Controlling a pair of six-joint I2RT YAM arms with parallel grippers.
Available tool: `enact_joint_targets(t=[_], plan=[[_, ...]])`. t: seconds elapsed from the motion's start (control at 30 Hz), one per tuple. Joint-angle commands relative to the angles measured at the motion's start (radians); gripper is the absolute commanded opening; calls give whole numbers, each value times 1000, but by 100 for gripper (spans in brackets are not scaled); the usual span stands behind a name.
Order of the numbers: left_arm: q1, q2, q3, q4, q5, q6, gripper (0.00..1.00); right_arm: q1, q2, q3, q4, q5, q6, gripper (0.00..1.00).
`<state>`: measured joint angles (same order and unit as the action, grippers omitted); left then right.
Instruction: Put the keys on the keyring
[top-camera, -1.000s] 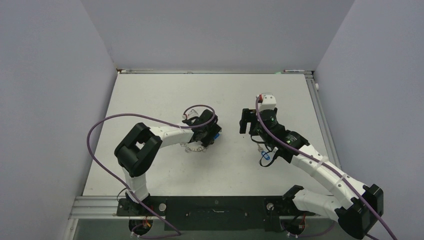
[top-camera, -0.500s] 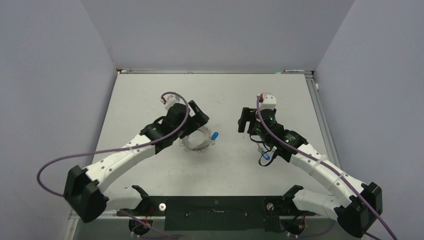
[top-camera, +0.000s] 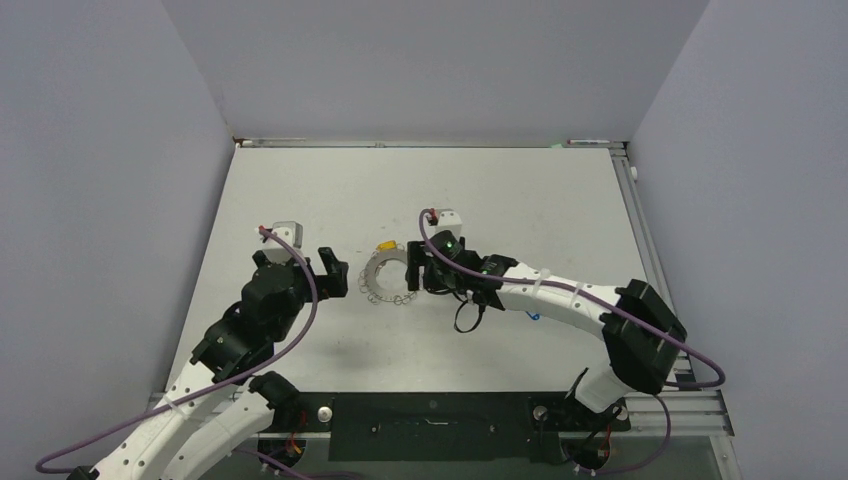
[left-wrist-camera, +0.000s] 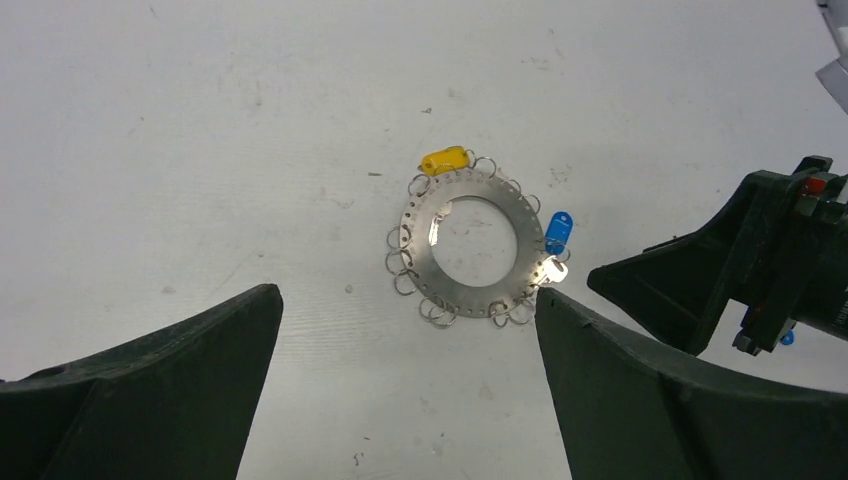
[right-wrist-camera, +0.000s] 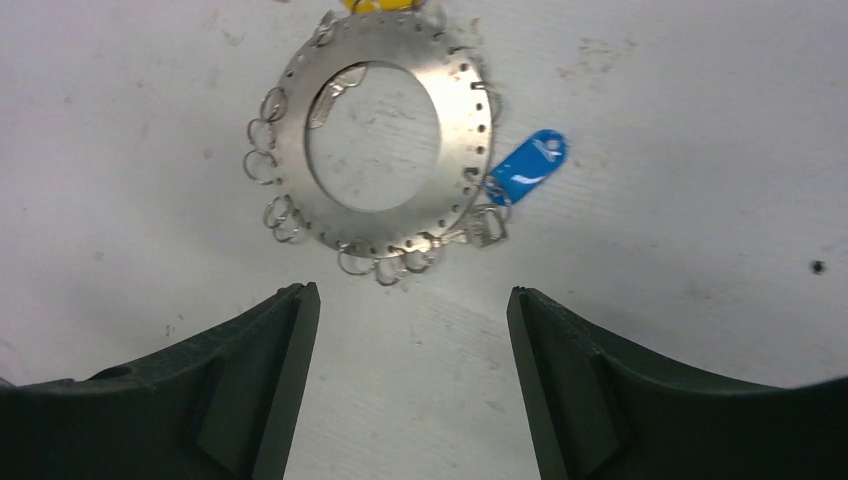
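The keyring (top-camera: 385, 277) is a flat grey metal ring edged with small wire loops, lying on the table between my grippers. A blue-tagged key (right-wrist-camera: 527, 170) (left-wrist-camera: 558, 232) lies at its rim, with its silver blade (right-wrist-camera: 488, 228) touching the loops. A yellow tag (left-wrist-camera: 444, 160) (top-camera: 386, 246) sits at the far rim. Another silver key (right-wrist-camera: 335, 90) lies inside the hole. My left gripper (top-camera: 336, 272) (left-wrist-camera: 408, 295) is open and empty, just left of the keyring (left-wrist-camera: 425, 215). My right gripper (top-camera: 413, 268) (right-wrist-camera: 410, 292) is open and empty over the right edge of the keyring (right-wrist-camera: 462, 150).
A further small blue tag (top-camera: 531, 317) shows under my right forearm. The white table (top-camera: 520, 200) is walled on three sides, with a metal rail (top-camera: 640, 230) along its right edge. My right gripper's black body (left-wrist-camera: 740, 270) shows at the right of the left wrist view.
My left gripper opened, let go at the keyring and drew back to the left. My right arm swung left across the table to the keyring's right side, its jaws narrowing slightly.
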<state>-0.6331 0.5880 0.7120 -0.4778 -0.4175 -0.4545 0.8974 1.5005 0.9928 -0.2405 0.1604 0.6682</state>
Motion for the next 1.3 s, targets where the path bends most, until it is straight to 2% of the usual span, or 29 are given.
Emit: enact_joint_targets(t=[0.0,0.17,0.5,0.67,1.03,1.27], plan=[[-2,-24,7,5,-44,102,97,64,101,97,144,-94,67,69],[-6,-22,24,-21,-79,155,97,70,228,164,229,-192,112,67],[-5,-18,17,9,-32,206,96,38,435,324,216,-275,81,67],[1,14,27,0,-21,208,96,3,497,345,216,-330,71,67],[13,35,27,18,-9,209,96,-68,456,233,98,-338,-26,69],[56,63,35,22,37,207,97,-116,386,224,-73,-260,-209,73]])
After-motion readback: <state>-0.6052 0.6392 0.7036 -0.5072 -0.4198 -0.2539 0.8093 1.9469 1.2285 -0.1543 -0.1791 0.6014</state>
